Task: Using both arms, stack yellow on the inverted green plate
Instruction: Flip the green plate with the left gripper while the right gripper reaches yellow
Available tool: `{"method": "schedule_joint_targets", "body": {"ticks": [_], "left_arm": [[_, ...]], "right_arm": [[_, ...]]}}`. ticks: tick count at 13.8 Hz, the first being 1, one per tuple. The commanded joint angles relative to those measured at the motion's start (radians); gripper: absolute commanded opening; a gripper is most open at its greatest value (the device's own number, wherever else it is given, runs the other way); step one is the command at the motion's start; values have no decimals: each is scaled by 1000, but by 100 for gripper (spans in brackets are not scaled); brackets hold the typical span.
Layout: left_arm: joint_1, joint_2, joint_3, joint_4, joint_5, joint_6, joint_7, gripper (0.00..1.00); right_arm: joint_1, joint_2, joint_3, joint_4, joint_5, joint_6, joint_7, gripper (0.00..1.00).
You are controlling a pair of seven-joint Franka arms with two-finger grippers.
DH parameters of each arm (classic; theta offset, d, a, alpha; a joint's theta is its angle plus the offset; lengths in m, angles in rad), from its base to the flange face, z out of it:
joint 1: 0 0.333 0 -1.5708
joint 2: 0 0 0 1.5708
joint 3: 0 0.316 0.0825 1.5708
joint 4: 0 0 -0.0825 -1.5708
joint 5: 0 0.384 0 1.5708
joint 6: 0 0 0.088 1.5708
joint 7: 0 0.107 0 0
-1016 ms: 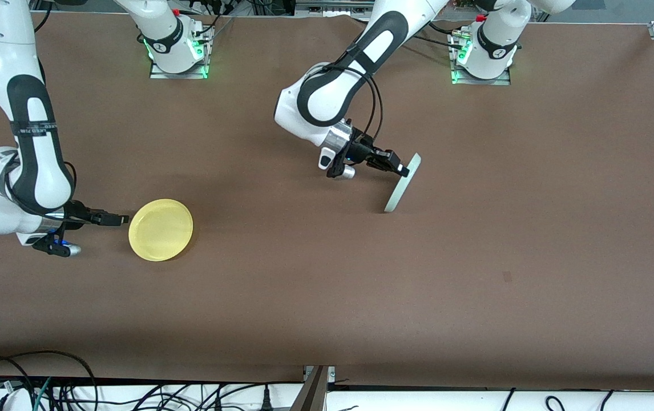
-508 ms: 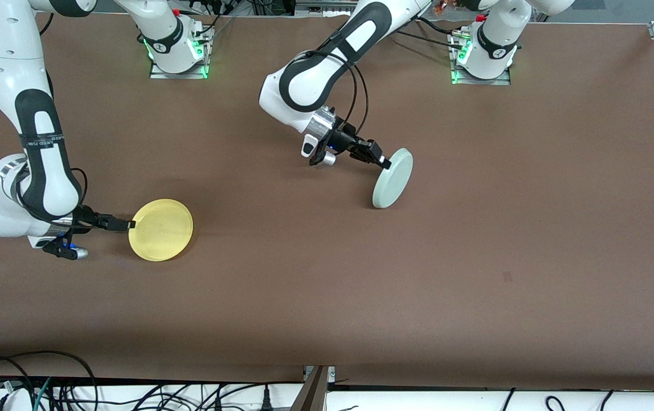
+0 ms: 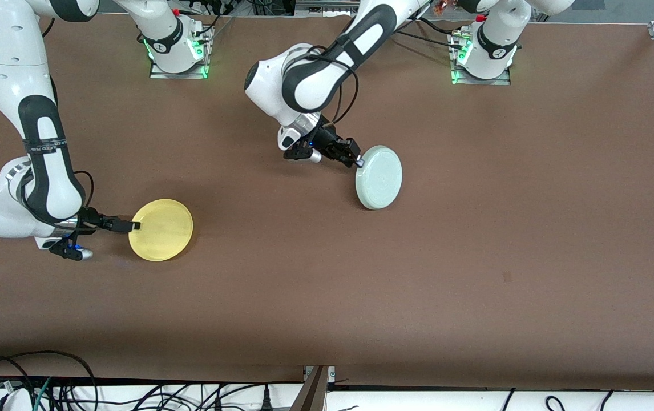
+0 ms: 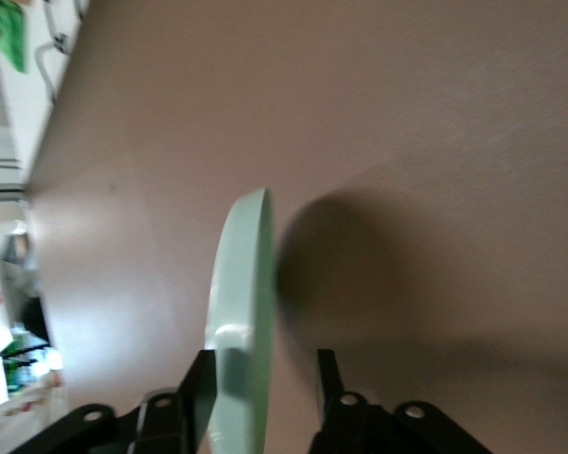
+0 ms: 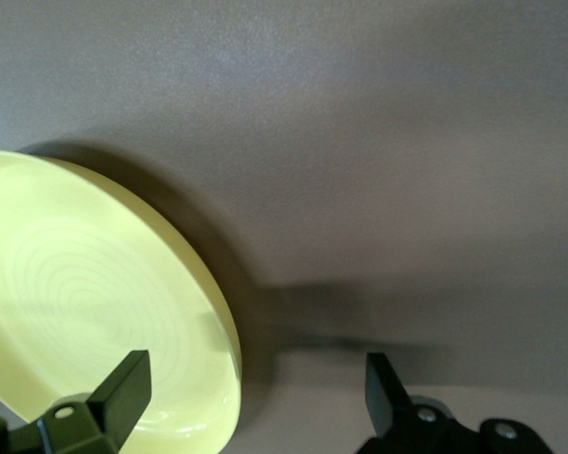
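Two grippers in view, both on my screens. Left gripper (image 3: 356, 158) sits at the rim of the green plate (image 3: 379, 177), near the table's middle; in the left wrist view the left gripper (image 4: 262, 378) has its fingers (image 4: 197, 392) partly spread, one finger against the plate's edge (image 4: 239, 322), the other standing clear of it with a gap, so I call it released, not clamping. Green plate shows its top face upward in the front view, tilted, its lower edge on the brown table (image 3: 475, 240) and its raised edge by the gripper. Right gripper (image 3: 134, 226) is low at the rim of the yellow plate (image 3: 161, 229), toward the right arm's end of the table; in the right wrist view the right gripper (image 5: 256, 378) is wide open, one finger over the yellow plate's (image 5: 85, 303) bowl, the other outside its rim, nothing pinched. Yellow plate lies flat, right way up, well apart from the green one. Black band on the right arm's forearm carries white lettering, too small for me to read.
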Motion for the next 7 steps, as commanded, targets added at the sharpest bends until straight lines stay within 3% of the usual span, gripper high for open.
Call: {"method": "schedule_joint_targets", "body": {"ticks": [1, 3, 5, 7], "left_arm": [[32, 32, 3, 87, -148, 81, -29, 100], [74, 21, -8, 118, -232, 115, -29, 100], [138, -3, -11, 129, -298, 121, -11, 100], [207, -37, -13, 129, -375, 121, 6, 100]], "right_arm": [[3, 1, 4, -18, 26, 28, -25, 97], [9, 0, 9, -21, 26, 33, -25, 81], [9, 0, 9, -21, 26, 32, -25, 43], [12, 0, 9, -21, 23, 30, -32, 16]]}}
